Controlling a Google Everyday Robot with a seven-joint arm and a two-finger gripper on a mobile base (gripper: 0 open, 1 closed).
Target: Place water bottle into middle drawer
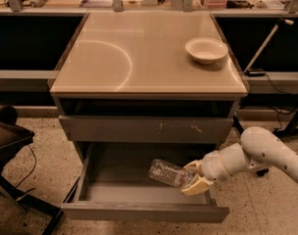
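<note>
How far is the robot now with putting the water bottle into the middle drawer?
Done: the middle drawer stands pulled open. In hand: the gripper holds the water bottle, tilted, over the drawer's right side. Left: lower it to the drawer floor, release, withdraw.

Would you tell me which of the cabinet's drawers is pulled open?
The middle drawer, below the shut, scratched drawer front; the gripper holds the water bottle over its inside.
</note>
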